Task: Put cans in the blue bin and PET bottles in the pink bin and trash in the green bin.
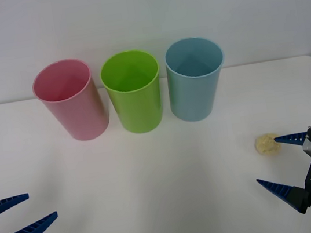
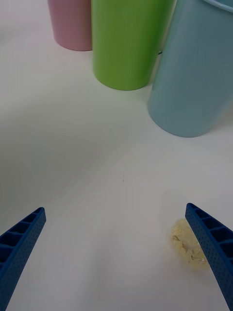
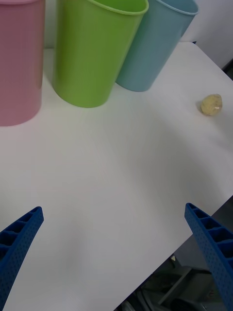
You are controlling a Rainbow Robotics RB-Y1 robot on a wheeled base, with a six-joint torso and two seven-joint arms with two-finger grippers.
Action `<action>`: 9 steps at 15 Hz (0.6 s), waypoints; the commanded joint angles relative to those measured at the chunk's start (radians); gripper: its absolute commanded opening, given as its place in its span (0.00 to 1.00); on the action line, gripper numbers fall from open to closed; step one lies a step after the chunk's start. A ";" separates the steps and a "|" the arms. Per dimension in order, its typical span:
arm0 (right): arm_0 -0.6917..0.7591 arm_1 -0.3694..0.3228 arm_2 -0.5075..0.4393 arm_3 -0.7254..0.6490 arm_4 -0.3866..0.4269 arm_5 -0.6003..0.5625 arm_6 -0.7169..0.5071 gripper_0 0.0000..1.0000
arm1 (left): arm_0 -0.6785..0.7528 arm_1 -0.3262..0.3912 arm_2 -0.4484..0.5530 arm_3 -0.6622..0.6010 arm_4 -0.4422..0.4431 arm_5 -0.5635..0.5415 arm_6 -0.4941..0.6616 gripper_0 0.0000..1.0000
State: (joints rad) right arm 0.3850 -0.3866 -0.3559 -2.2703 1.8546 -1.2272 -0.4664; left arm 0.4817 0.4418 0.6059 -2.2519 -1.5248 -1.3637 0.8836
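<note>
White table, three bins standing upright in a row at the far side: pink bin toward the robot's left, green bin in the middle, blue bin toward the right. Pink and green sit just beside each other; green and blue likewise, with a narrow gap between them (front view shows all three interiors with nothing in them that I can make out).

Trash: small pale yellow lumpy ball lying on the table at the right, well apart from the bins, nearer the robot than the blue bin.

Right gripper well above the table at front right, blue ribbed fingers spread wide, nothing held. One fingertip overlaps the trash in the view but is well above it, not touching. The ball is at the edge of the span, not centred.

Left gripper at front left, fingers also spread wide, holding nothing, well apart from bins and trash
</note>
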 commanded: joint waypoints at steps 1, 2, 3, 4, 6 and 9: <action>0.000 0.000 0.000 0.000 0.000 0.000 0.000 1.00 | 0.000 0.000 0.000 0.000 0.000 0.000 0.000 1.00; 0.000 0.000 0.000 0.000 0.000 0.000 0.000 1.00 | 0.000 0.000 0.000 0.000 0.000 0.000 0.000 1.00; 0.000 0.000 0.000 0.000 0.000 0.000 0.000 1.00 | 0.000 0.000 0.000 0.000 0.000 0.000 0.000 1.00; 0.000 0.000 0.000 0.000 0.000 0.000 0.000 1.00 | 0.000 0.000 0.000 0.000 0.000 0.000 0.000 1.00; 0.000 0.000 0.000 0.000 0.000 0.000 0.000 1.00 | 0.000 0.000 0.000 0.000 0.000 0.000 0.000 1.00; 0.000 0.000 0.000 0.000 0.000 0.000 0.000 1.00 | 0.000 0.000 0.000 0.000 0.000 0.000 0.000 1.00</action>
State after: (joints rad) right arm 0.3850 -0.3866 -0.3559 -2.2703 1.8546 -1.2272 -0.4664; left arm 0.4817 0.4418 0.6059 -2.2519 -1.5248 -1.3637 0.8836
